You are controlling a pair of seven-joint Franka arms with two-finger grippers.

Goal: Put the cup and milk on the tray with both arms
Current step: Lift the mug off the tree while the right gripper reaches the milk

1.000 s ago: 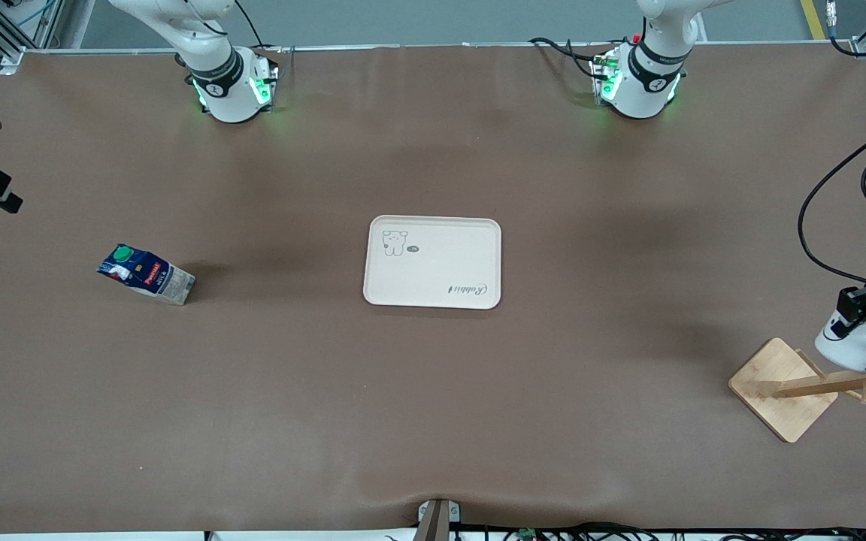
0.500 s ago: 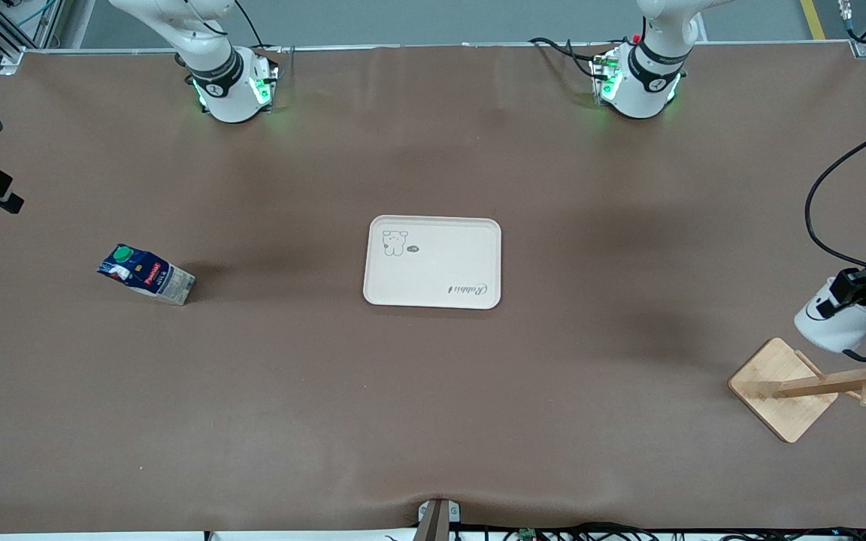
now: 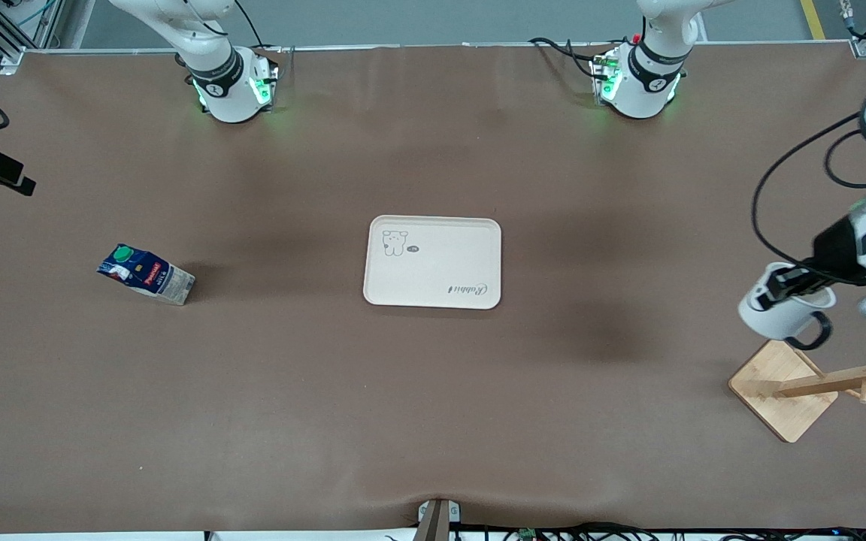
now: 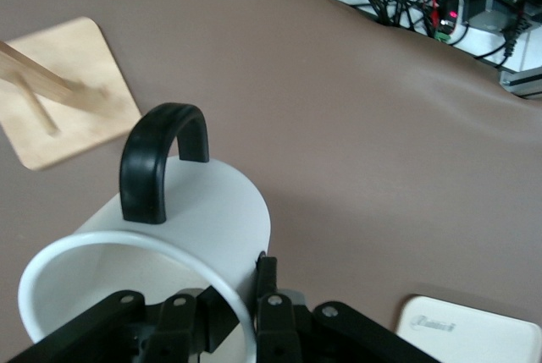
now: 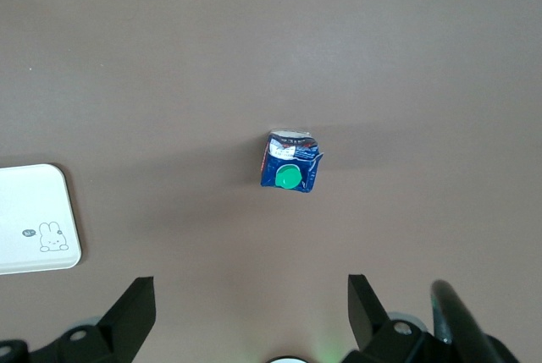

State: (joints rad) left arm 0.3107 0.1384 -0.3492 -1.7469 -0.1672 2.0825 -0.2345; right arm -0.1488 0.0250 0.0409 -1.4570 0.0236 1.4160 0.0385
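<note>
You get even, soft overhead light with no glare. Faint broad shadows lie on the brown table [image 3: 433,421]; the milk [image 3: 146,273] casts a soft shadow toward the tray [image 3: 433,293]. In the left wrist view, the cup [image 4: 169,244] looks slightly soft.

White jointed arms [image 3: 207,45], black joint bands, green-lit bases [image 3: 632,86], looping black cables [image 3: 779,218], black hand [image 4: 254,329] with screws

Front view high, faces robots; wrist views look down; all share tray [image 3: 432,262] [image 4: 474,333] [image 5: 34,217].
</note>
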